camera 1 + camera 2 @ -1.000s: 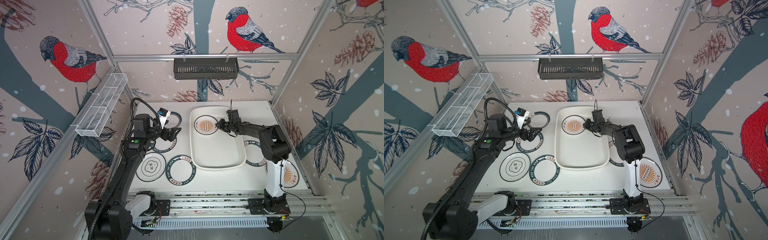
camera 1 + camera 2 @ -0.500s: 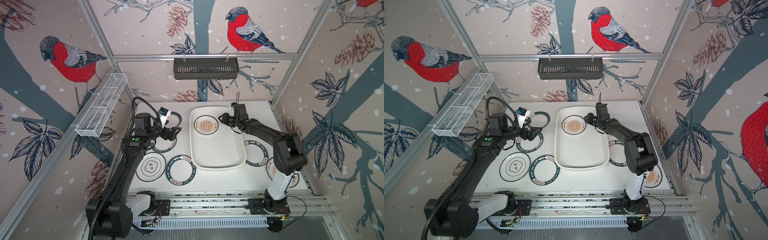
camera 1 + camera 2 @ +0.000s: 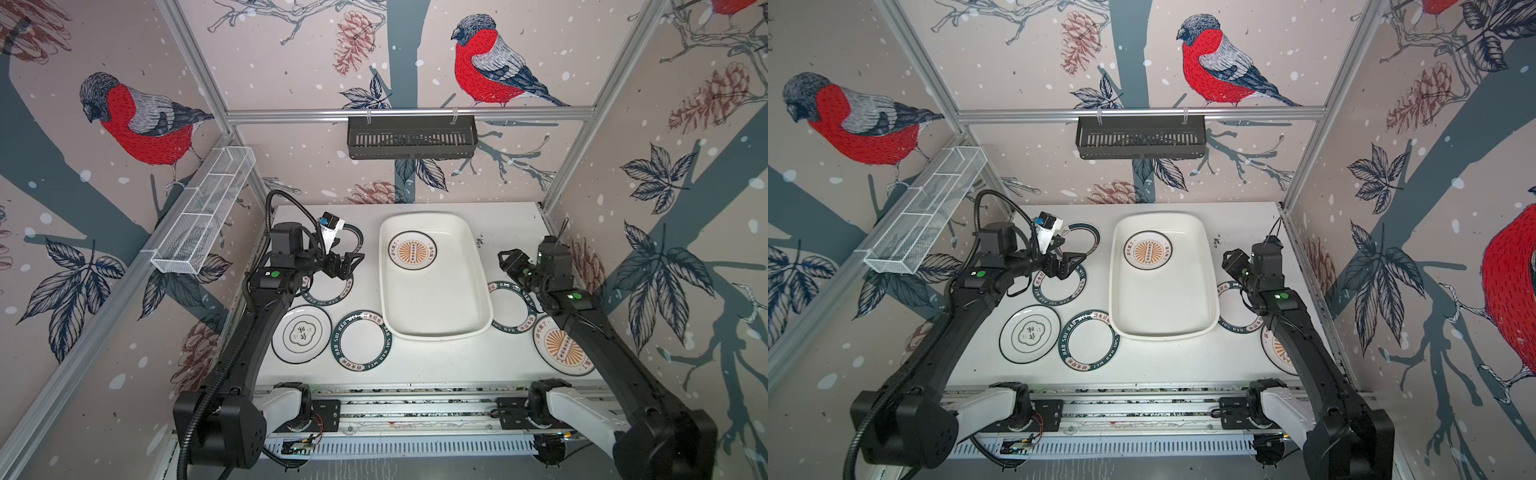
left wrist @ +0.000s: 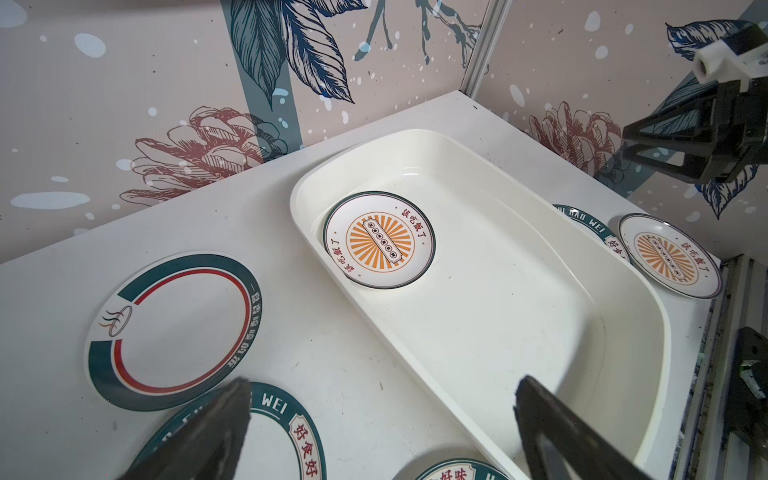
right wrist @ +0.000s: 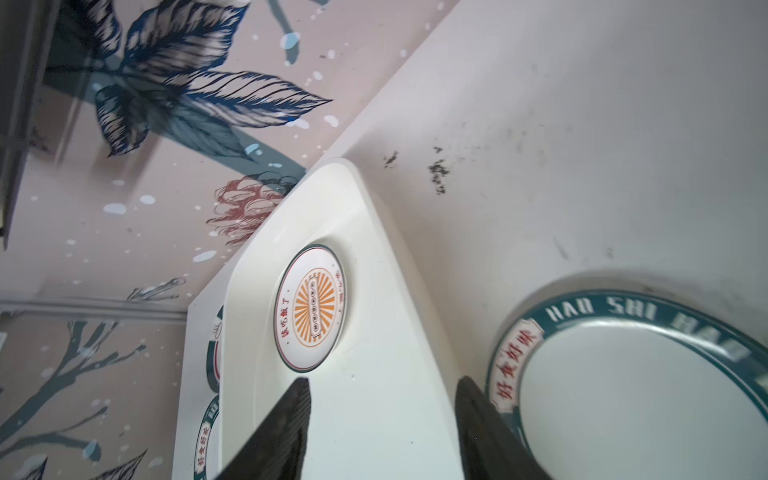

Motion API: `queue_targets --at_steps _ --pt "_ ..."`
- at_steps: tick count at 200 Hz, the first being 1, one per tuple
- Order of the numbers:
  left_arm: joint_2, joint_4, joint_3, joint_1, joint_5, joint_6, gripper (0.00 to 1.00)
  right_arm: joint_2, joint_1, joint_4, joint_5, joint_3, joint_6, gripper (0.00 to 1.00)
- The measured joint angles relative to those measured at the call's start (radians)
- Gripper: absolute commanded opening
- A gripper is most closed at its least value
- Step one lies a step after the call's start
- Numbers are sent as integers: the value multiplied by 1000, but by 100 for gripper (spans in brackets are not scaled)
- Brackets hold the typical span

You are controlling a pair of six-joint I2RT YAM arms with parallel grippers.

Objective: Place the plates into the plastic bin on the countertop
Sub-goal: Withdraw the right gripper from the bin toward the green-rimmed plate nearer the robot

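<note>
Left wrist view makes it easy: one sunburst plate (image 4: pixel 379 240) lies flat in the plastic bin (image 4: pixel 498 324), tucked into the back corner on the left arm's side. Anybody count more in there?

Nope, only that one. Both top views have the bin around the middle of the desk (image 3: pixel 436 365), with the other plates all out on the desk around it. What are the grippers doing, though?

Left gripper (image 3: pixel 353 267) hangs over a green-lettered plate (image 3: pixel 328 300) just left of the bin, jaws spread wide and gripping nothing. Behind it there's a red-ringed plate (image 4: pixel 172 330). Toward the front, a clover plate (image 3: pixel 302 334) sits beside another lettered plate (image 3: pixel 361 340).

And the right one?

Right gripper (image 3: pixel 505 262) floats off the bin's right side, above the far edge of a third lettered plate (image 3: pixel 510 307) that's right up against the bin. Right wrist view shows its jaws parted with only the bin rim and desk showing between them, so it's let go and holds nothing. A second sunburst plate (image 3: pixel 561 351) lies front right, its edge close to that lettered one, half hidden under the right arm (image 3: pixel 602 345).
</note>
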Motion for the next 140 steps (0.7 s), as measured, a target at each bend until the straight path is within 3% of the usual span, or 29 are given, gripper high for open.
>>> queue_targets --at_steps 30,73,140 --pt "12 0 0 -3 18 0 98 -60 -58 -139 18 -35 5 60" --pt "29 -2 4 -10 26 19 98 -26 -113 -311 -4 -37 -9 61" --pt "22 -30 6 -21 20 58 98 6 -141 -399 -101 -161 -51 62"
